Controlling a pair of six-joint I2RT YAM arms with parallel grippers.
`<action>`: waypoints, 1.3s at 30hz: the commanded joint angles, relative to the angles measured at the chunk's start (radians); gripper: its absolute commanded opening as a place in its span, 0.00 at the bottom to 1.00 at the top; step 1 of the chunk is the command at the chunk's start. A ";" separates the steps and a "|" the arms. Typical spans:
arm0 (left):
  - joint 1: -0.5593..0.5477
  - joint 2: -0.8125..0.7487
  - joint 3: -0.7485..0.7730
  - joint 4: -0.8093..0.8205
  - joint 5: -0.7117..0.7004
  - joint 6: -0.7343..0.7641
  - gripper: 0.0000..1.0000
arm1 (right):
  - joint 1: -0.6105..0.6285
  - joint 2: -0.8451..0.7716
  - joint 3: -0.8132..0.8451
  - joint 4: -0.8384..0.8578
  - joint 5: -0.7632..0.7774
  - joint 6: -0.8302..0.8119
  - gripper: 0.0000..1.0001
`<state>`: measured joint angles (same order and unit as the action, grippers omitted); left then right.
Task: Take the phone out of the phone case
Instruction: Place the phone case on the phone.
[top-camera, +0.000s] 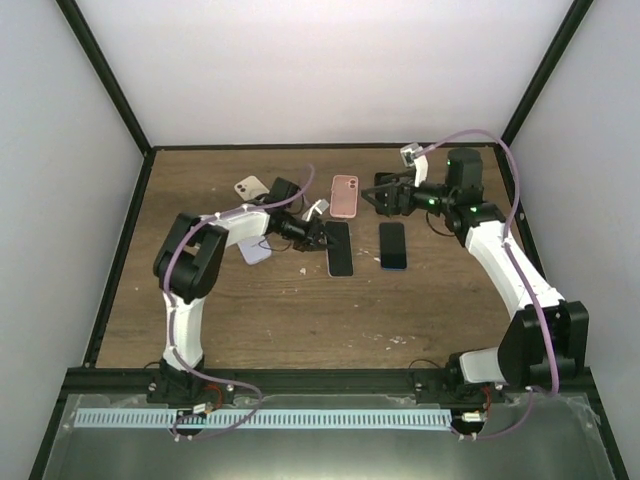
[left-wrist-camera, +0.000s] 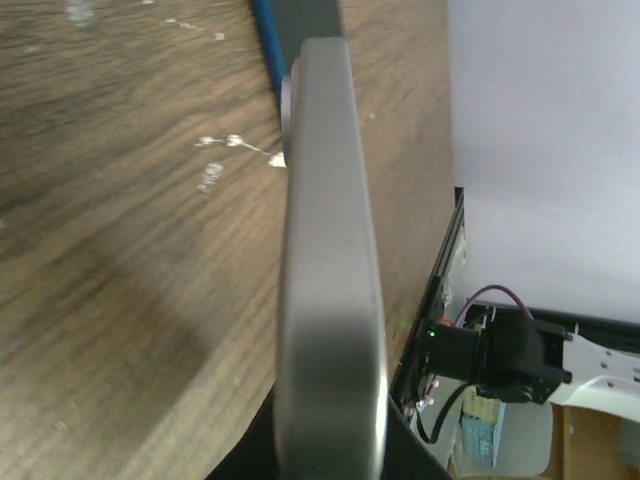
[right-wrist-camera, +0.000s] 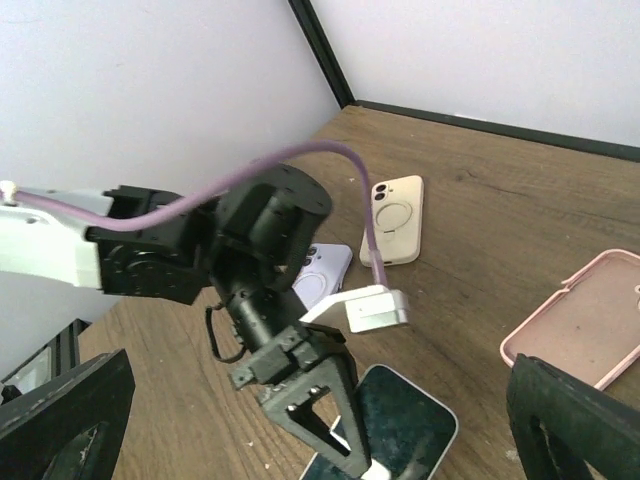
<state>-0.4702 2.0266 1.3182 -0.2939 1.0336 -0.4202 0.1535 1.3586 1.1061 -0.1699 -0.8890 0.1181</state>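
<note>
Table (top-camera: 300, 320): brown wood grain is shown, marked with pale scuffs.
Pink case (top-camera: 345, 195): laid open side up at the far middle (hollow exposed).
Dark phone (top-camera: 340, 248): held screen up above the table, just nearer.
Blue-edged phone (top-camera: 393, 245): laid to its right, apart.
Cream case (top-camera: 249, 188): set far left.
Lavender case (top-camera: 254, 252): partly hidden, nearer than the cream case.

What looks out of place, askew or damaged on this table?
Nothing looks spilled or broken. The pink case lies empty, hollow side up, and the left gripper pinches one edge of the black phone. That fits the job rather than a fault.
</note>
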 joint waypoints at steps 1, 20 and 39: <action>-0.013 0.084 0.096 -0.082 0.042 0.004 0.00 | -0.008 -0.021 0.000 -0.030 0.034 -0.055 1.00; -0.047 0.282 0.280 -0.108 -0.015 -0.053 0.06 | -0.011 -0.042 -0.041 -0.009 0.037 -0.067 1.00; -0.024 0.285 0.289 -0.081 -0.169 -0.085 0.10 | -0.013 -0.056 -0.062 0.007 0.036 -0.062 1.00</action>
<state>-0.5083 2.3043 1.5978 -0.4126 0.9417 -0.5026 0.1528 1.3312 1.0431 -0.1825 -0.8585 0.0639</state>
